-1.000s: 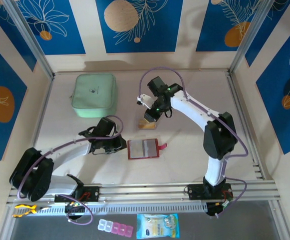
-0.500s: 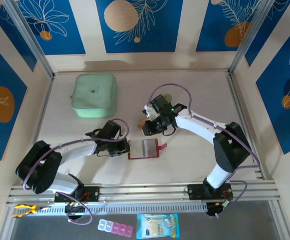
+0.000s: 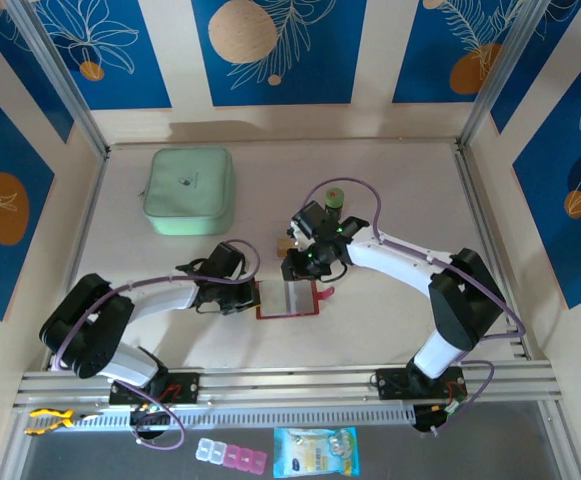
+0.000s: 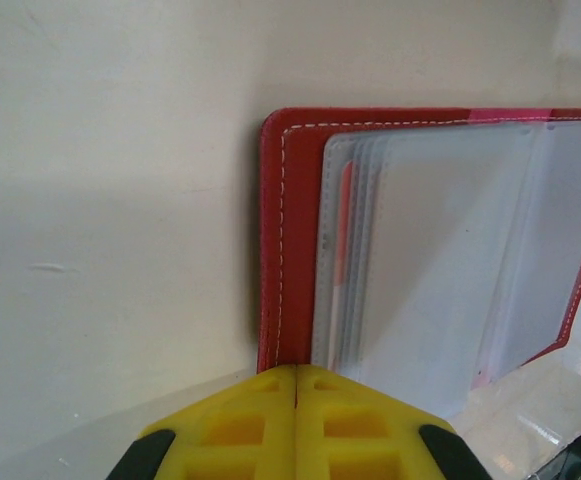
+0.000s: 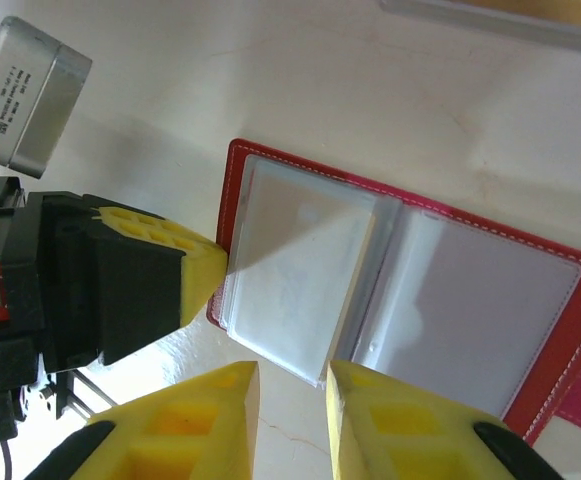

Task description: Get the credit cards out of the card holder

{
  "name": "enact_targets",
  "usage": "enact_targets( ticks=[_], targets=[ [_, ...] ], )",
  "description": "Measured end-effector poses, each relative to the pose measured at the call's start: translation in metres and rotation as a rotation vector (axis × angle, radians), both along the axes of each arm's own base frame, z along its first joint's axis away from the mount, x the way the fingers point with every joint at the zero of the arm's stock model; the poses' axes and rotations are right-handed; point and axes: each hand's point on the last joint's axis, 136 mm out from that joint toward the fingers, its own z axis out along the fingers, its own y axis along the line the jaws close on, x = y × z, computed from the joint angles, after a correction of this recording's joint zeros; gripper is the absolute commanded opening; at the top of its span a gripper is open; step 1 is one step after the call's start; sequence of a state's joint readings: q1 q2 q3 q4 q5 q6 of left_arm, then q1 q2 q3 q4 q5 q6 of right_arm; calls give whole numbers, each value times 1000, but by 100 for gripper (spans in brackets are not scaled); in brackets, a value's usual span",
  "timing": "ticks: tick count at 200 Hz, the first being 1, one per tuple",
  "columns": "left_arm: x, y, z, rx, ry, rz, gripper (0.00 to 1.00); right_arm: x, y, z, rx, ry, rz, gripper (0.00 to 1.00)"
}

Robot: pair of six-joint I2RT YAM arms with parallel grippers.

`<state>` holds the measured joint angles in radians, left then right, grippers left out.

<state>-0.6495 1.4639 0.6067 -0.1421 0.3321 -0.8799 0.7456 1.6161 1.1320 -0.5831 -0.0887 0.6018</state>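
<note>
The mint-green pouch [image 3: 190, 190] is lying on the bench [image 3: 400, 180], well apart from the left fingers [image 4: 295, 372], beyond them and to their left. The left fingers are standing clenched, pad against pad, with nothing visible between them. Their tips are bearing on the left edge of the card holder [image 3: 288, 298]; the red cover is meeting them and passing out of sight beneath.

The card holder is lying open and flat, directly to the right of the left fingers and just near of the right fingers [image 5: 292, 372]. Its clear sleeves are fanning up from the cover. One reddish-orange credit card [image 4: 344, 230] is sitting tucked in a sleeve just ahead of the left fingertips.

The right fingers are standing slightly apart, released. The free corner of a raised sleeve is lying at the mouth of their gap; contact cannot be confirmed. A small tan item [image 3: 286, 244] is resting just beyond the right fingers, too small to identify. The pink snap tab [image 3: 327, 293] is projecting from the holder's right edge, to the right of both pairs of fingers.
</note>
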Motion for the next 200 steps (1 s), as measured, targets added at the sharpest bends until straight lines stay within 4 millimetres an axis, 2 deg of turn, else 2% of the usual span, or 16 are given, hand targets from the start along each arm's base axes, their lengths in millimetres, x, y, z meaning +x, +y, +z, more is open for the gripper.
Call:
enact_targets(
  ticks=[60, 110, 162, 200],
  targets=[
    [0, 1, -3, 2, -4, -2, 3, -10, -1, -18, 23, 81, -93, 31],
    [0, 1, -3, -2, -11, -5, 3, -14, 12, -23, 81, 130, -117, 31],
    [0, 1, -4, -2, -17, -11, 3, -22, 24, -39, 78, 174, -100, 30],
    [0, 1, -4, -1, -19, -14, 3, -25, 25, -51, 54, 194, -94, 30]
  ],
)
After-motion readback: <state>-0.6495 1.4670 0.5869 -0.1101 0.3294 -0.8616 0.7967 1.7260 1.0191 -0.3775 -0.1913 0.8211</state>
